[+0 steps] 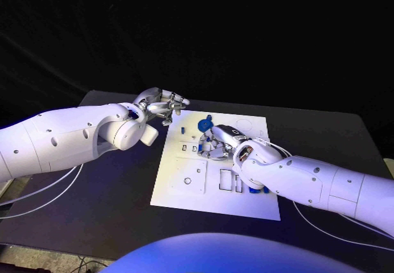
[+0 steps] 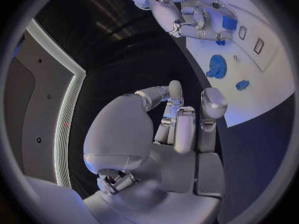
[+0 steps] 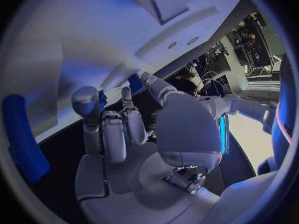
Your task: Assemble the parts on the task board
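Black surface (image 1: 98, 199) carries the white board (image 1: 197, 187), which lies in the middle under both arms.

On the board's far end sits a blue round part (image 1: 205, 123); the left wrist view shows it as a disc with a stub (image 2: 216, 65), with a smaller blue part (image 2: 242, 84) just beside it. Another blue part (image 2: 229, 23) lies close to the right hand's fingers in that view. Near the board's right edge more blue parts (image 1: 256, 189) peek out from under the right forearm, which covers most of them, so their shape cannot be told.

Left hand (image 1: 161, 104) hovers off the board's far left corner, above the dark surface; its fingers (image 2: 185, 127) are curled in and hold nothing.

Right hand (image 1: 220, 142) is down over the board's upper middle. Its fingers bend toward the board, and whether they pinch a part cannot be told: the head camera shows the fingertips at a blue piece but no clear grip, and in the right wrist view a blue piece (image 3: 134, 82) shows just behind the fingers (image 3: 114, 134), blurred. A large blue shape (image 3: 24, 139) at that view's rim is cut off.
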`<action>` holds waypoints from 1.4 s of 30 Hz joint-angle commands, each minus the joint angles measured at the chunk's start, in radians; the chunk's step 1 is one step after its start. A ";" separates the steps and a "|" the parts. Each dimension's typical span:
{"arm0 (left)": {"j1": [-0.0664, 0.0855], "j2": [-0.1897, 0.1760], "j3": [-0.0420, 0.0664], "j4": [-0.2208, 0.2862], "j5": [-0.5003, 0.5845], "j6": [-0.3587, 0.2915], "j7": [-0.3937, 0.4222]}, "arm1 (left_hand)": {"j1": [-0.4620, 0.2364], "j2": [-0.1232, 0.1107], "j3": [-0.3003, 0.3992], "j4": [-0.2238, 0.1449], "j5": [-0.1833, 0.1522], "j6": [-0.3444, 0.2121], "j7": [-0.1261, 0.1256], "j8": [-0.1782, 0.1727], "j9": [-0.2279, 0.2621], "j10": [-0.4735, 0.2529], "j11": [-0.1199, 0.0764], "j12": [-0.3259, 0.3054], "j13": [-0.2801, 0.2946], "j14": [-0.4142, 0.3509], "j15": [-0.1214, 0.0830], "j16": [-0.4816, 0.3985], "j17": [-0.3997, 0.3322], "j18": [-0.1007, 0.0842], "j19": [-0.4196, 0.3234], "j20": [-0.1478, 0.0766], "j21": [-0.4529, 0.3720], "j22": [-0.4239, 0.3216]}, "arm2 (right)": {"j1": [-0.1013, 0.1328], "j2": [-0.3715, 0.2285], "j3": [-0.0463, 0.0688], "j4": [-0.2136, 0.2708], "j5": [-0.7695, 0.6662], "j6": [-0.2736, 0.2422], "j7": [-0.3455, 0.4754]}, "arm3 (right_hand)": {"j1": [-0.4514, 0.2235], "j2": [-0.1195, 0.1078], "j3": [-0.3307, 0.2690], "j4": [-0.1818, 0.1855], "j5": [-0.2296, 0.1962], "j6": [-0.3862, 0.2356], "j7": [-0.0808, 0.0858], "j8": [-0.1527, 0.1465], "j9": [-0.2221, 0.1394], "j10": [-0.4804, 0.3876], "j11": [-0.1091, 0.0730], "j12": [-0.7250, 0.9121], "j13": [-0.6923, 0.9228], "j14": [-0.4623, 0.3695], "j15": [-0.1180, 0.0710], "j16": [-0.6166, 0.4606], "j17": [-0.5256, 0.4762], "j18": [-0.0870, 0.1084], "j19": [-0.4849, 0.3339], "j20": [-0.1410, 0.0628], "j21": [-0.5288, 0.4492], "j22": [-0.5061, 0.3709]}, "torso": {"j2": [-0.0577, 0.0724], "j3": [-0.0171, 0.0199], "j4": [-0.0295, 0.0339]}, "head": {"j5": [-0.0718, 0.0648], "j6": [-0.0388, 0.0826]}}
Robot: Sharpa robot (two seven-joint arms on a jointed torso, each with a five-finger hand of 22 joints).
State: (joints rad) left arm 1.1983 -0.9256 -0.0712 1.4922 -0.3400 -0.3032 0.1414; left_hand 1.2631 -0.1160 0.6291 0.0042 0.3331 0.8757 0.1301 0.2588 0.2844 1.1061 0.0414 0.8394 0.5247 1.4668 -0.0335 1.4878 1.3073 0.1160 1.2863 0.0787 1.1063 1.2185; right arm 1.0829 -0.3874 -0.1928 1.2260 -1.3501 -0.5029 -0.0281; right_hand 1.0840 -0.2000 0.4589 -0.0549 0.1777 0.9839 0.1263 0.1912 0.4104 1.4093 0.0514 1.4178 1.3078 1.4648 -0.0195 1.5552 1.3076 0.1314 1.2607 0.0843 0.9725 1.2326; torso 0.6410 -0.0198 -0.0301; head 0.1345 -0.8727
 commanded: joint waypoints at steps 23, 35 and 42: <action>0.005 0.005 0.004 -0.005 -0.202 0.107 -0.128 | -0.171 -0.048 -0.282 0.221 -0.034 -0.041 -0.020 0.136 0.058 0.033 -0.014 0.037 0.012 0.076 -0.002 0.011 0.139 -0.003 0.015 -0.003 0.003 0.018 | 0.092 -0.232 0.037 0.301 0.359 -0.086 0.169 | 0.146 0.080 -0.343 0.122 0.092 -0.138 0.045 -0.025 -0.068 -0.123 0.041 -0.065 -0.086 0.035 0.048 -0.021 0.077 0.029 -0.090 0.045 -0.165 -0.048 | -0.031 0.0015 -0.0227 | 0.009 0.000; 0.079 0.067 0.025 -0.037 -0.507 0.459 -0.566 | -0.229 0.024 -0.439 0.289 -0.209 -0.073 -0.054 0.376 0.222 0.057 -0.042 0.067 0.033 0.068 -0.027 -0.016 0.096 0.000 0.016 -0.026 -0.032 0.010 | 0.176 -0.414 0.038 0.405 0.689 -0.017 0.214 | 0.157 0.095 -0.326 0.129 0.140 -0.126 0.038 -0.003 -0.066 -0.130 0.035 -0.070 -0.098 0.032 0.042 -0.023 0.071 0.030 -0.095 0.040 -0.184 -0.053 | -0.054 0.0117 -0.0398 | 0.028 0.000; 0.112 0.148 0.025 -0.099 -0.543 0.579 -0.706 | -0.210 0.047 -0.475 0.291 -0.161 -0.102 -0.054 0.408 0.257 0.044 -0.043 0.055 0.028 0.065 -0.029 -0.026 0.084 0.000 0.016 -0.030 -0.050 0.005 | 0.195 -0.468 0.038 0.404 0.714 -0.013 0.198 | 0.159 0.095 -0.324 0.129 0.141 -0.122 0.037 0.002 -0.064 -0.129 0.034 -0.070 -0.099 0.032 0.041 -0.023 0.072 0.030 -0.096 0.039 -0.187 -0.054 | -0.061 0.0177 -0.0380 | 0.025 0.000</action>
State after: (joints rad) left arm 1.3062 -0.7893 -0.0467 1.4038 -0.8215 0.1361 -0.4252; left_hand 1.0539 -0.0726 0.1587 0.2949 0.1772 0.7807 0.0723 0.6678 0.5401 1.1554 -0.0017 0.8980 0.5541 1.4668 -0.0590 1.4655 1.3073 0.1159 1.3060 0.0517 1.0603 1.2244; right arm 1.2763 -0.8533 -0.1545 1.6296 -0.6885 -0.5447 0.1605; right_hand 1.2348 -0.1054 0.1279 0.0740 0.3136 0.8556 0.1628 0.1894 0.3451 1.2842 0.0856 1.3543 1.2096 1.4684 0.0268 1.5357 1.3074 0.1472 1.1704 0.1262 0.7910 1.1800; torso 0.5848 -0.0058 -0.0676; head 0.1611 -0.8727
